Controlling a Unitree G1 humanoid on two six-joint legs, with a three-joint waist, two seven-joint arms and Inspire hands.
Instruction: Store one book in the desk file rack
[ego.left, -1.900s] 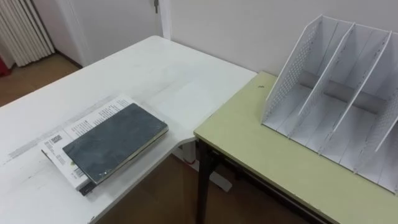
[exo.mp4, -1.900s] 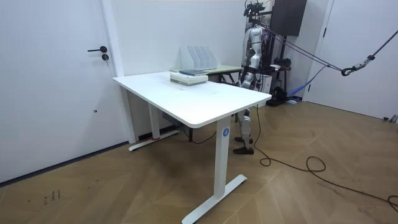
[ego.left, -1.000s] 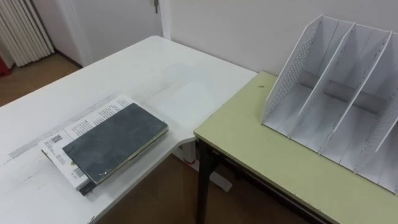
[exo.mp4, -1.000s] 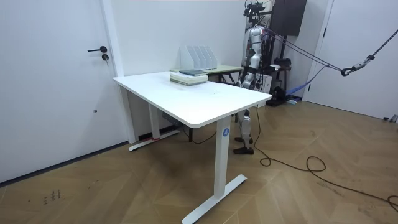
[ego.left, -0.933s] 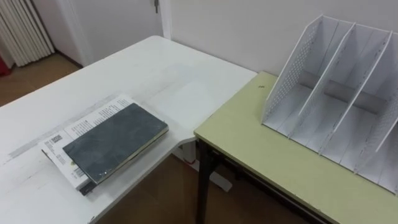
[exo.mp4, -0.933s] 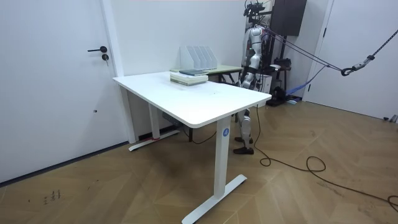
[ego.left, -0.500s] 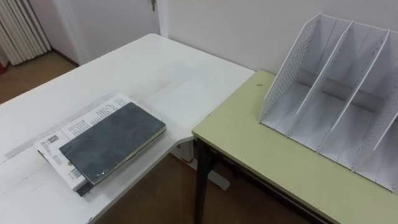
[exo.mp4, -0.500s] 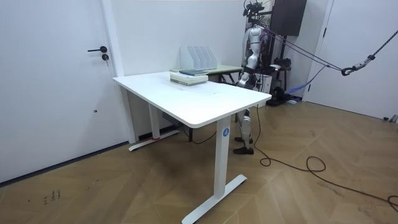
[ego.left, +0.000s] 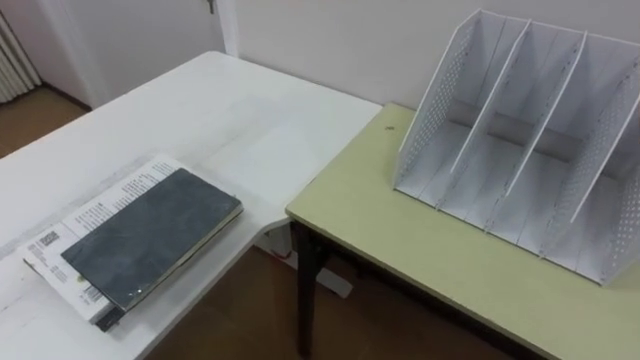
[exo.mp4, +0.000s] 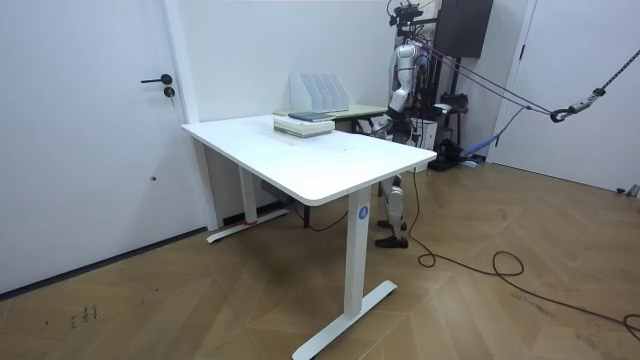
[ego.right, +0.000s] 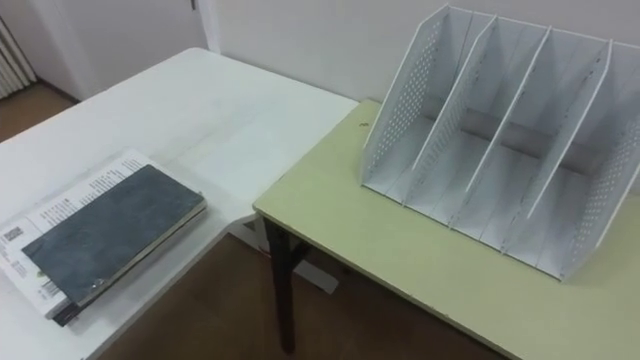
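Books lie in a flat pile at the lower left of the frame, on the white worktop (ego.left: 240, 110). I count two. A dark book (ego.left: 150, 235) is on top and a white book (ego.left: 95, 208) with print on it is under it. They sit close to the worktop's near edge, and I think that makes the top one easy to reach and lift. No book is stored yet.

One rack (ego.left: 430, 110) stands at the upper right, on the green worktop (ego.left: 400, 250), well apart from the books. It has four slots, and all four are empty. The slots are open at the top and the front, so I think a book could slide in standing on its edge.

I count two worktops, with corners near each other.

In the room view the robot stands far off behind the white worktop. It is too small there, so I cannot tell if a robot hand is wide or closed.
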